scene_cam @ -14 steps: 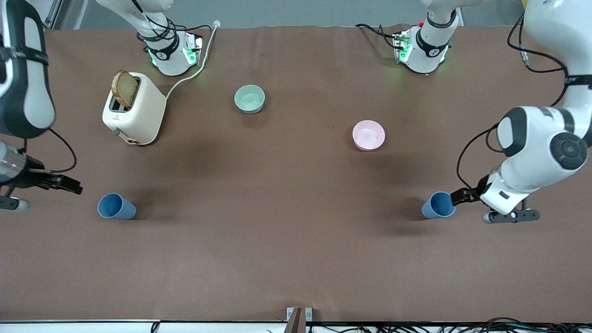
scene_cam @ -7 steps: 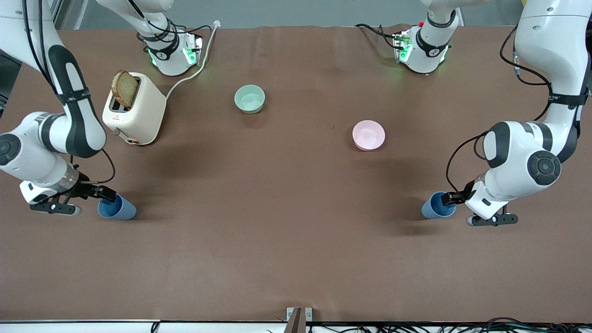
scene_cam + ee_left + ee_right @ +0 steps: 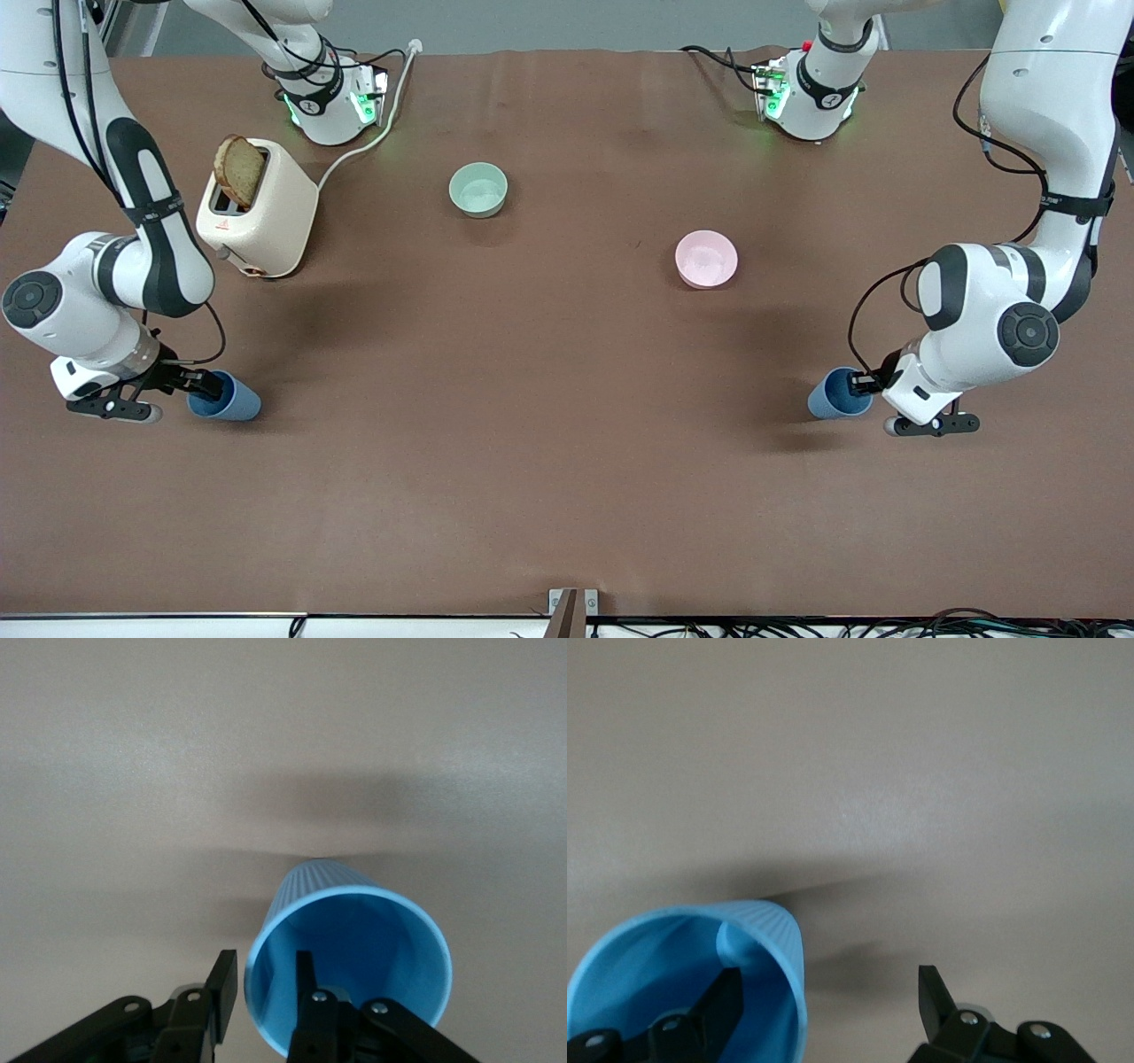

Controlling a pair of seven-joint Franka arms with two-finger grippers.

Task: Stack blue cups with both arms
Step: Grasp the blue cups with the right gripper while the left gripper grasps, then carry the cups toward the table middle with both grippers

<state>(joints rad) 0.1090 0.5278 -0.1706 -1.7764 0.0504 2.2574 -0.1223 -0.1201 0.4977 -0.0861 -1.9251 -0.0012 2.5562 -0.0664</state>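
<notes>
Two blue cups stand on the brown table, both near the front camera. One blue cup (image 3: 828, 400) is at the left arm's end, the other (image 3: 235, 403) at the right arm's end. My left gripper (image 3: 858, 383) is open and straddles its cup's rim. In the left wrist view one finger is inside the cup (image 3: 354, 939) and one outside, with the gripper (image 3: 264, 970) close around the wall. My right gripper (image 3: 202, 384) is open wider at the other cup's rim. In the right wrist view the gripper (image 3: 828, 979) has one finger inside the cup (image 3: 656, 966) and one well outside.
A cream toaster (image 3: 266, 221) holding a slice of bread stands near the right arm's base, with its white cable running to the table's edge. A pale green bowl (image 3: 478, 189) and a pink bowl (image 3: 706, 258) sit mid-table, farther from the front camera than the cups.
The right arm swung in from the table's end and brought its gripper down onto its cup's rim. The left gripper shifted slightly farther over its cup. Neither cup moved.
</notes>
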